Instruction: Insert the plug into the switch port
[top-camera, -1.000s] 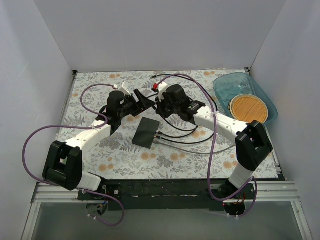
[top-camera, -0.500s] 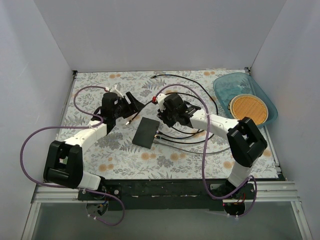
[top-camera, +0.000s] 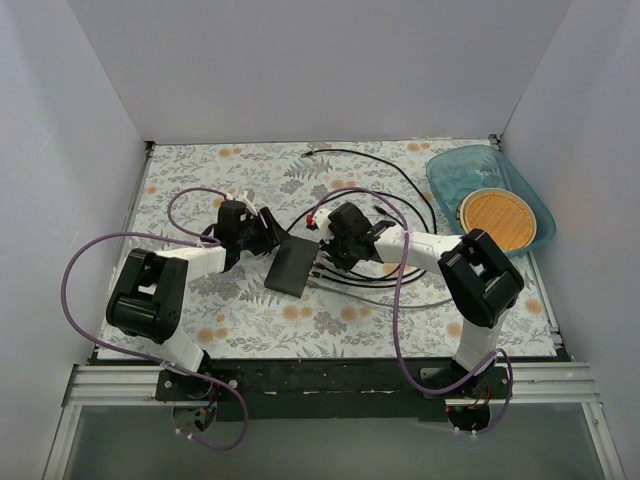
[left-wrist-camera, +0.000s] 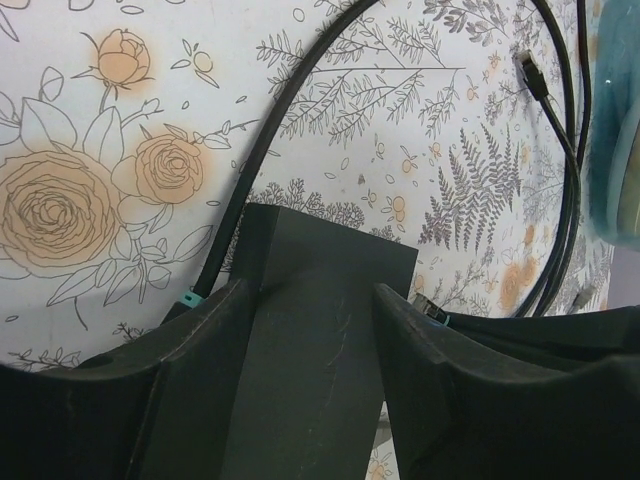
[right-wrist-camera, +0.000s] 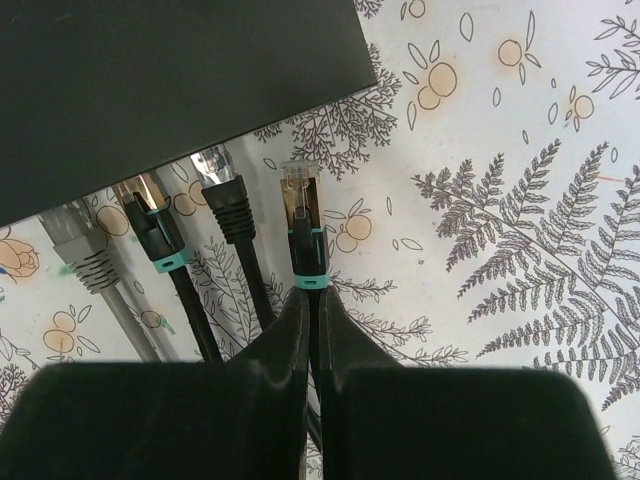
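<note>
The switch (top-camera: 293, 266) is a flat black box lying on the floral cloth. In the left wrist view it (left-wrist-camera: 320, 340) fills the gap between my left gripper's (left-wrist-camera: 315, 385) fingers, which are over its top. My left gripper (top-camera: 272, 238) is at the switch's far end. My right gripper (top-camera: 328, 252) is beside the switch's right edge. In the right wrist view my right gripper (right-wrist-camera: 312, 320) is shut on the cable just behind a teal-banded plug (right-wrist-camera: 302, 215). The plug tip points at the switch's (right-wrist-camera: 170, 90) edge, a short gap away.
Three other plugs lie left of the held one, tips near the switch: black (right-wrist-camera: 222, 185), teal-banded (right-wrist-camera: 150, 225), grey (right-wrist-camera: 85, 250). Black cables (top-camera: 390, 190) loop over the cloth. A blue tray (top-camera: 455, 170) with an orange disc (top-camera: 497, 216) stands at the back right.
My left gripper came down and is now over the switch's far end. My right gripper drew closer to the switch's right edge with the plug.
</note>
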